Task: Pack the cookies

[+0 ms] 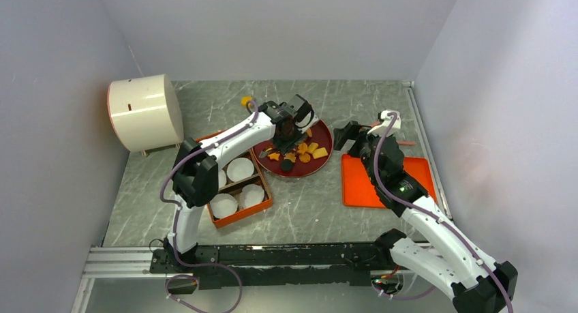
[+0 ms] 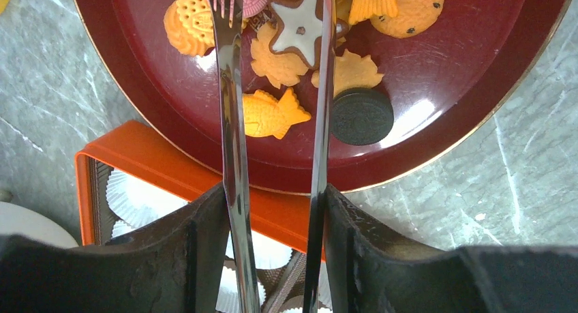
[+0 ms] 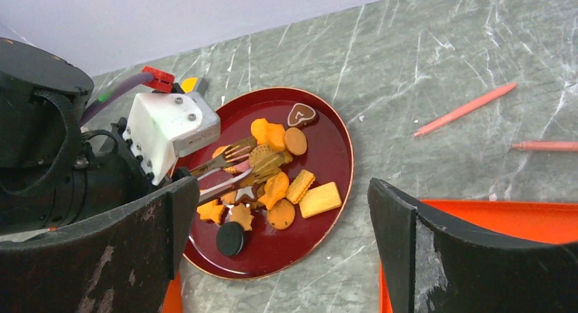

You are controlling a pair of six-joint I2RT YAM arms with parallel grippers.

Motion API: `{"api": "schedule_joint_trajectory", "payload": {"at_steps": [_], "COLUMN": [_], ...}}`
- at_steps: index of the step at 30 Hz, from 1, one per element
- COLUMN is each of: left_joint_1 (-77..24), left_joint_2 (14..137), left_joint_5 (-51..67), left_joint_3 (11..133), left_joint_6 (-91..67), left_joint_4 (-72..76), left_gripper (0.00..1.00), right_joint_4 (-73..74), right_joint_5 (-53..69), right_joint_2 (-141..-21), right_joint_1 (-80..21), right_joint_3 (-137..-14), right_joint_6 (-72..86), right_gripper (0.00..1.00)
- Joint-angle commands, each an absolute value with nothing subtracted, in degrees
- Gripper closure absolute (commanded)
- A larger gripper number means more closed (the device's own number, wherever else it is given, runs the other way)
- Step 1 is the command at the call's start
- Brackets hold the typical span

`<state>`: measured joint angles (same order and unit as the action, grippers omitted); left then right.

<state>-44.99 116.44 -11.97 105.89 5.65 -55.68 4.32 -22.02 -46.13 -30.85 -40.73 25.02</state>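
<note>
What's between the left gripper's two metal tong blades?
Left wrist view: between the metal tongs lie a white-iced star cookie, an orange flower cookie and a yellow fish cookie, on the dark red plate.

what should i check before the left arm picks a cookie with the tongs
1. Tongs clamped in the left gripper: ok.
2. Tong arms spread apart over the red plate: ok.
3. A cookie lined up: the star cookie lies between the arms: ok.
4. Tong tips down at cookie height: cannot tell, they run to the frame edge.
5. Paper cups in the orange box look unfilled: ok.
6. Right gripper open, beside the plate, apart from the tongs: ok.
</note>
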Motion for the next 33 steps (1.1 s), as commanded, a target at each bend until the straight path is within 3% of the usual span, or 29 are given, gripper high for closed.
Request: {"api": "schedule_joint_trajectory", "payload": {"at_steps": [1,16,33], "left_joint_1": [-45.7,-46.0,-44.7], "left_joint_2": [116.8,115.0,106.1], "left_joint_5": [-13.8,-15.8,-16.8], "left_joint_3": [108.6,109.7,104.1], "left_joint_6": [7.1,7.0,5.4], "left_joint_4": [-55.8,-57.5,-53.8], "left_gripper": [0.46,0.63,0.68], "right_joint_4": [2.9,1.5,-1.2], "right_joint_5": [-22.3,-22.1,-21.1], "right_joint_2": [-46.2,-48.1,-50.5], "right_joint_1": [-30.7,-30.7,-30.5], "right_joint_3": [-40.8,-41.5,-42.3], "right_joint_6": [24.4,23.8,23.3], "right_gripper": [0.01,0.00,0.01]}}
